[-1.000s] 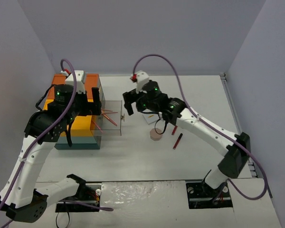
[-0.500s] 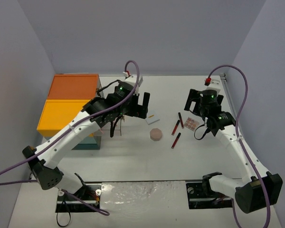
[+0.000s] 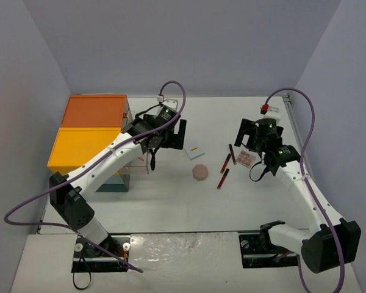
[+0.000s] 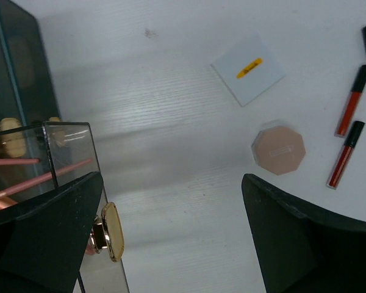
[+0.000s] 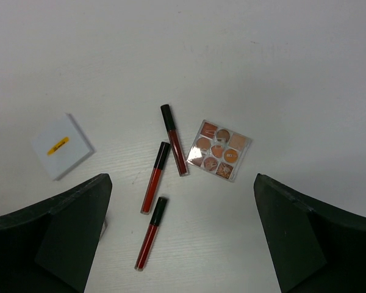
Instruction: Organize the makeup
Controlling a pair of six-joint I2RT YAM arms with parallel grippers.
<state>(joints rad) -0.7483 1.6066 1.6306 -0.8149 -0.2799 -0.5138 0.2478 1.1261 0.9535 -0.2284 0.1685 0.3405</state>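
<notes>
red tubes (image 5: 154,177): 3 | white card (image 5: 61,146): 1 | pink puff (image 4: 279,149): 1 | palette (image 5: 218,149): 1 | lidded box (image 3: 85,149): 1

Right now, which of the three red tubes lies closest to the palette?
The topmost tube in the right wrist view, beside the palette; the other two sit lower-left.

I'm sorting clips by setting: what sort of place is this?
Likely a robot test booth: plain grey walls enclose a white table, the left arm and right arm are bolted at its near edge, and a palette lies on it.
</notes>
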